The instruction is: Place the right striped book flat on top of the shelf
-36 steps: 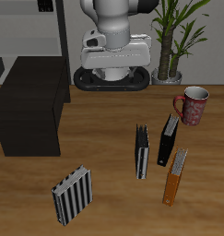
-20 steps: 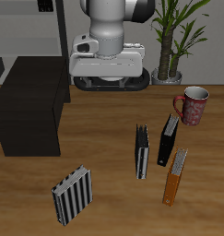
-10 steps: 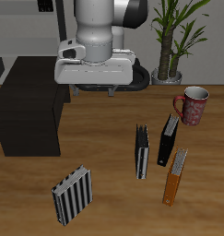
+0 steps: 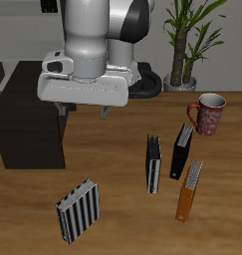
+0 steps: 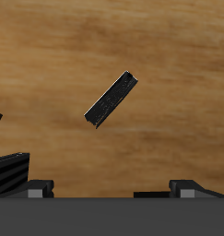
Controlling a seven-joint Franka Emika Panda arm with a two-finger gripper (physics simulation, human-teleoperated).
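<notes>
Now the gripper (image 4: 81,108) is hanging with its jaws apart and empty, having swung from beside the plant (image 4: 188,40) toward the shelf (image 4: 31,112), a boxy matte-black cabinet. The right striped book (image 4: 78,209), squarish and ribbed, is standing upright at seven o'clock on the wooden table (image 4: 118,214).

Count on the surface (image 4: 113,149): 4 books total: 1 right striped book (image 4: 78,210), 1 slim striped book edge-on (image 4: 152,164), 1 black book (image 4: 181,151), 1 orange book (image 4: 188,190). Also 1 red mug (image 4: 207,114), 1 shelf (image 4: 31,115), 1 potted plant (image 4: 187,40).
</notes>
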